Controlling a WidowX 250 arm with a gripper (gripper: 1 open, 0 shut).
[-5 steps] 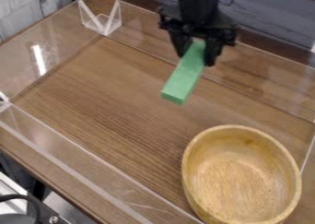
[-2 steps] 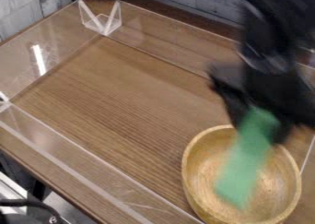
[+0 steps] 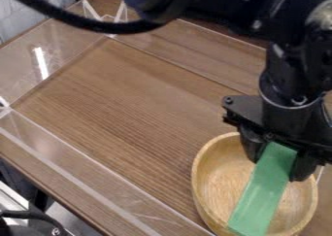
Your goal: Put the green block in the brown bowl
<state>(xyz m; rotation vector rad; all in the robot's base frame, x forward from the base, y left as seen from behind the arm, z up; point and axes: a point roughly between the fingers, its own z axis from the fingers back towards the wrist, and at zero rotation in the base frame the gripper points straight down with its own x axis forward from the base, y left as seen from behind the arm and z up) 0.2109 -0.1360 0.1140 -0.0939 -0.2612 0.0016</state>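
Observation:
My gripper (image 3: 275, 149) is shut on the top end of the green block (image 3: 265, 194), a long flat bright green bar that hangs tilted, its lower end down and to the left. The block hangs over the inside of the brown bowl (image 3: 211, 178), a large round bowl of light tan wood with a thick rim at the lower right of the table. Whether the block's lower end touches the bowl's floor I cannot tell. The black arm hides the far right of the bowl's rim.
A clear plastic wall (image 3: 52, 41) runs around the wooden table top (image 3: 123, 104). A small clear stand (image 3: 107, 18) sits at the back left corner. A dark cable (image 3: 78, 12) arcs across the top of the view.
The gripper carried the green block from the back middle of the table toward the front right, and it now hangs over the bowl. The grip stayed shut.

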